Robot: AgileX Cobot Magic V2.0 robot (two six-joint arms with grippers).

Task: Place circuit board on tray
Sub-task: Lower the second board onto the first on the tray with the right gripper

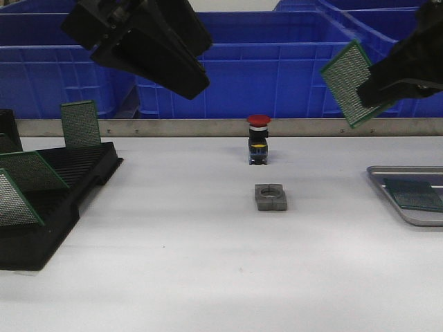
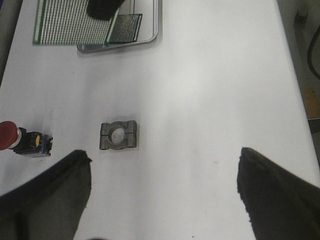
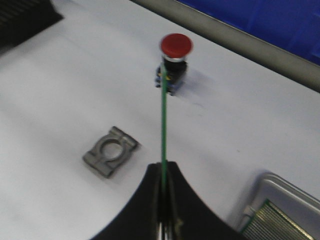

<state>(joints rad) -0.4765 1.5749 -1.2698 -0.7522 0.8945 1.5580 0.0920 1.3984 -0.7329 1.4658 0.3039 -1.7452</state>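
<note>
My right gripper (image 3: pixel 162 172) is clamped on a green circuit board (image 1: pixel 351 83), held in the air at about 2 o'clock in the front view, tilted, above and clear of the desk (image 1: pixel 208 263). From the wrist the board shows edge-on as a thin green line between my closed fingers. The tray (image 1: pixel 405 214) sits at 3 o'clock on the desk, partly out of view, with another circuit board (image 1: pixel 415 195) lying flat in it. My left gripper (image 1: pixel 149 38) hangs high at 11 o'clock, jaws spread wide, holding nothing. Mid-desk: a red emergency-stop button (image 1: pixel 259 140) standing upright, and just nearer to me a grey metal clamp block (image 1: pixel 270 197), apart from it. At 9 o'clock a black slotted rack (image 1: pixel 48 207) holds several boards upright. Blue bins (image 1: pixel 263 62) line the far side.
</note>
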